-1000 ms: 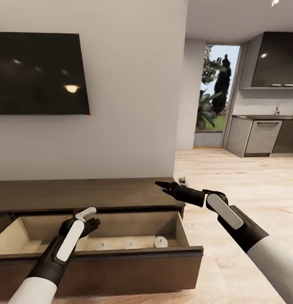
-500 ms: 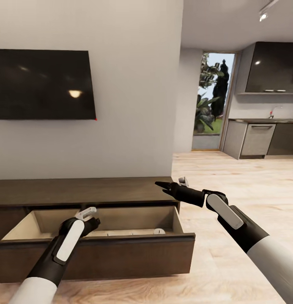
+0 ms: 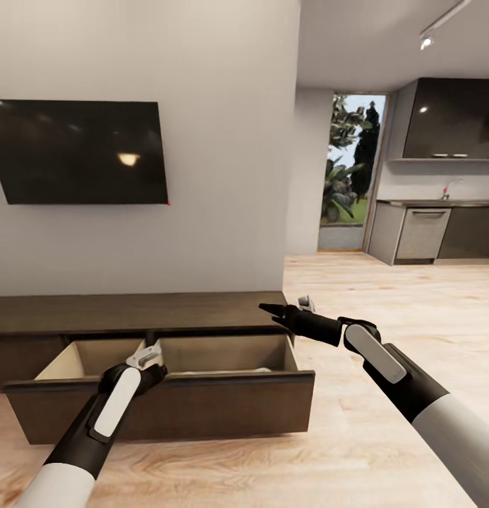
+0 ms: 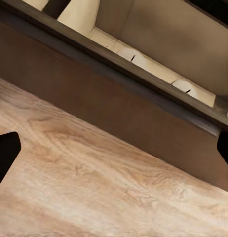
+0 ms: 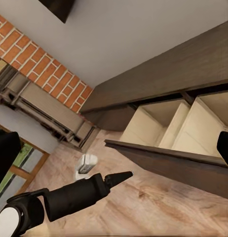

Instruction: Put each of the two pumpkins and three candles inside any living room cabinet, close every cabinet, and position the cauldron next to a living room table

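Two arms outstretched | left gripper [image 3: 151,358] over cabinet [image 3: 166,406] drawer | jaws apparently open, empty

One long dark-brown cabinet [image 3: 138,314] stands against the wall, with one drawer [image 3: 166,406] pulled open. Inside it, the left wrist view shows the tops of two pale candles [image 4: 136,55] and part of what may be a third; the drawer front hides the rest. Two robot arms reach forward, one left gripper [image 3: 151,355] and one right gripper [image 3: 285,309]. One black television [image 3: 78,152] hangs on the wall.
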